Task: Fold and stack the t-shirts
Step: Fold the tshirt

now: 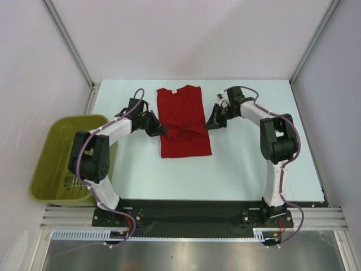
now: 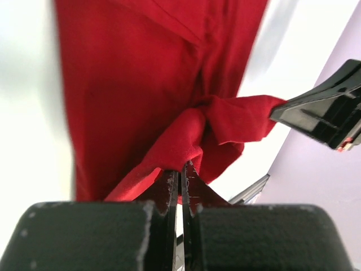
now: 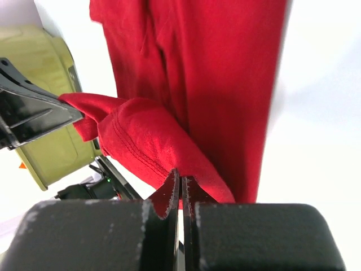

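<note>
my left claw (image 2: 181, 172) pinches the left edge of the dark red t-shirt (image 1: 179, 110), my right claw (image 3: 180, 179) the right edge. the cloth bunches between them on the table (image 1: 254, 164).

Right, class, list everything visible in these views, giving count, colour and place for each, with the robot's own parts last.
table: one, white, fills the middle of the top view
t-shirt: one, dark red, lying at the table's centre, collar at the far end, bunched at mid-length
basket: one, olive-green, beyond the table's left edge
left gripper: one, black, shut on the t-shirt's left edge
right gripper: one, black, shut on the t-shirt's right edge
</note>
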### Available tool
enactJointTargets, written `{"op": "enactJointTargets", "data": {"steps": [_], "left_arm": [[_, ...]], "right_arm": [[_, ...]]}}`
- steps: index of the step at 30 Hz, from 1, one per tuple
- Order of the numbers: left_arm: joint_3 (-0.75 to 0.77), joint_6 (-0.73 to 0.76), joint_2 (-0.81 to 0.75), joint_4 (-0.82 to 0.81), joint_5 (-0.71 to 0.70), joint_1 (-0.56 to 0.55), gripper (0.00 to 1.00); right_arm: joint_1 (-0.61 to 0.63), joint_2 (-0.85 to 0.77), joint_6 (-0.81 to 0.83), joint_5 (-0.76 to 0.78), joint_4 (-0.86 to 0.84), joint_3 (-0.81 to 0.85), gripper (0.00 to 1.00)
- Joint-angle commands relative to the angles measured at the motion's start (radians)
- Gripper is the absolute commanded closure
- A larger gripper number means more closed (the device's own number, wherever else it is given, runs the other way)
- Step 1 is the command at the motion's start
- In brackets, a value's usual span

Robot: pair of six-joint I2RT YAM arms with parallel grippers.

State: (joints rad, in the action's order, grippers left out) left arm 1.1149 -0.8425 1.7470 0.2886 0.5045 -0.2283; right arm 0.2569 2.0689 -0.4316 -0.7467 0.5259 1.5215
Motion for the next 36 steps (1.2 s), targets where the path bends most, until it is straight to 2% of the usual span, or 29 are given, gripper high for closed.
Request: {"op": "enactJointTargets", "data": {"steps": [1,13,28,32,36], "left_arm": [[0.065,0.034,0.025,-0.006,0.031,0.024,0.99],[0.117,0.026,0.126,-0.025,0.055,0.064,1.00],[0.192,0.025,0.203,-0.020,0.060,0.073,0.98],[0.212,0.052,0.215,0.032,0.007,0.075,0.94],[0.259,0.130,0.229,0.078,-0.079,0.080,0.70]], "right_arm": [[-0.010,0.052,0.024,-0.057,0.055,0.095,1.00],[-0.038,0.164,0.011,-0.094,0.082,0.242,1.00],[-0.050,0.269,0.013,-0.111,0.118,0.351,0.98],[-0.054,0.292,0.011,-0.114,0.123,0.374,0.94],[-0.070,0.338,-0.002,-0.102,0.121,0.425,0.89]]}}
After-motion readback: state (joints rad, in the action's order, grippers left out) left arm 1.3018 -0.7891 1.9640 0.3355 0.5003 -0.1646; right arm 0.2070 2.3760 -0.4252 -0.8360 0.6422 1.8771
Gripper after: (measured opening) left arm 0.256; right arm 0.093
